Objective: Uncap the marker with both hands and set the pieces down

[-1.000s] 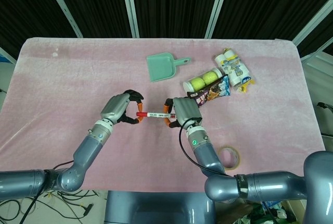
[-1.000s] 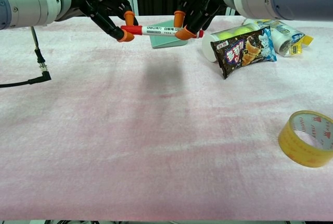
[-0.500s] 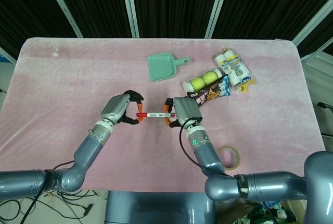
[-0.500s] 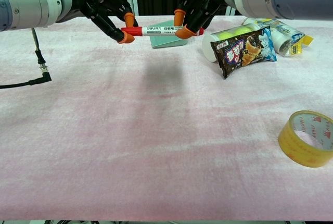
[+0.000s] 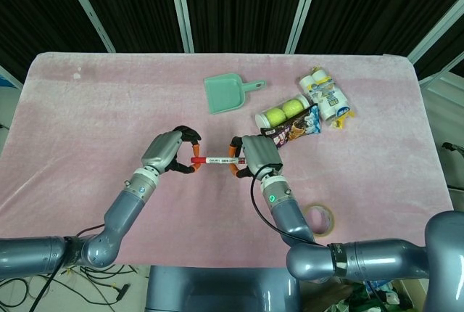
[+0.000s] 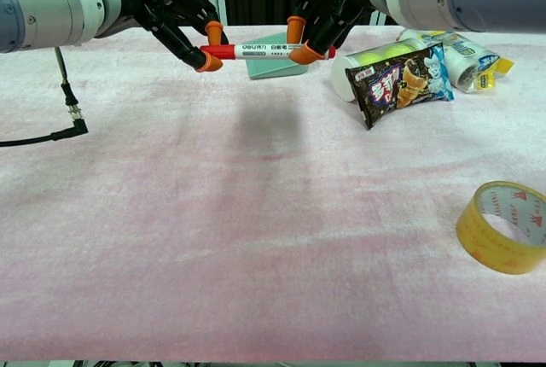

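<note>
**Marker held level between both hands, cap not yet off**

Head view: the slim white-barrelled marker with a red cap (image 5: 209, 159) hangs above the pink cloth-covered table (image 5: 87, 109), near the middle. Its long axis runs from 9 to 3 o'clock. The left hand (image 5: 168, 152) pinches the red cap end at 9 o'clock with its orange-tipped fingertips; the right hand (image 5: 250, 156) grips the barrel end at 3 o'clock. The two hands are about equally near, one on each end. At 12 to 2 o'clock from the marker lie a teal plastic dustpan (image 5: 228, 91), a clear tube of yellow-green tennis balls (image 5: 284, 112) and a dark snack packet (image 5: 296, 128); a roll of yellowish tape (image 5: 319, 219) sits at 4 o'clock.

Chest view: the marker (image 6: 256, 49) is clear of the table, level, with cap and barrel joined. The left hand (image 6: 175, 21) closes on the cap, the right hand (image 6: 328, 13) on the barrel. I judge the coming pull must run straight along that axis, hands drawing apart.
</note>
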Motion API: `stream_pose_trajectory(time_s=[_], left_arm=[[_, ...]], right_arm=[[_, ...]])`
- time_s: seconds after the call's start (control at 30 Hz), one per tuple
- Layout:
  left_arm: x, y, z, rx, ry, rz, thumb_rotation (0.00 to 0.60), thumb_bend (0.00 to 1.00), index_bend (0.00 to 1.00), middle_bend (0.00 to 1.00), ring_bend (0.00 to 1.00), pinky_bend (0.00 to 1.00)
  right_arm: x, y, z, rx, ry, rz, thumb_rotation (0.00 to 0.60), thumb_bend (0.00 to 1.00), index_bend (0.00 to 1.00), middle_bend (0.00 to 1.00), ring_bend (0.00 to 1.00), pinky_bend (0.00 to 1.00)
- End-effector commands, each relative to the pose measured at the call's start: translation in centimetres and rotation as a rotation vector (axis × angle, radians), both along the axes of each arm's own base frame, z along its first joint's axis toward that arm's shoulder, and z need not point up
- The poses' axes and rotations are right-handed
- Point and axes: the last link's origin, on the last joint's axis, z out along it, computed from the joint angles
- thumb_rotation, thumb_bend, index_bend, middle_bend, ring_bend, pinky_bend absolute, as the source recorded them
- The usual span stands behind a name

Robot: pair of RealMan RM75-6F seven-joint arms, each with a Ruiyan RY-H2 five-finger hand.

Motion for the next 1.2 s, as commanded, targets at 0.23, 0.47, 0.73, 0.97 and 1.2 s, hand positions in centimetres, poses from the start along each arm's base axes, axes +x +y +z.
stream_pose_trajectory(time_s=[0.23, 0.47, 0.73, 0.97, 1.2], left_arm=[[0.2, 0.0, -0.2, -0.008, -0.010, 0.004, 0.600, 0.40, 0.64, 0.30, 0.13, 0.23], [0.2, -0.1, -0.2, -0.013, -0.010, 0.008, 0.600, 0.42, 0.65, 0.31, 0.13, 0.23], [0.3, -0.1, -0.1, -0.012, -0.015, 0.011, 0.600, 0.42, 0.66, 0.32, 0.13, 0.23], [0.1, 0.0, 0.2, -0.002, -0.015, 0.018, 0.600, 0.43, 0.67, 0.32, 0.13, 0.23], [-0.4, 0.2, 0.7, 0.009, -0.008, 0.024, 0.600, 0.43, 0.67, 0.32, 0.13, 0.23]], right_arm=[[-0.1, 0.0, 0.2, -0.003, 0.001, 0.000, 0.600, 0.61, 0.88, 0.50, 0.40, 0.26], [-0.3, 0.0, 0.4, -0.006, 0.005, -0.004, 0.600, 0.65, 0.90, 0.51, 0.40, 0.26], [-0.8, -0.2, 0.8, -0.010, 0.003, -0.016, 0.600, 0.65, 0.92, 0.51, 0.40, 0.26], [-1.6, -0.4, 1.2, -0.014, 0.004, -0.033, 0.600, 0.66, 0.93, 0.51, 0.40, 0.26], [-2.4, -0.6, 1.9, -0.018, 0.011, -0.040, 0.600, 0.66, 0.93, 0.51, 0.40, 0.26]])
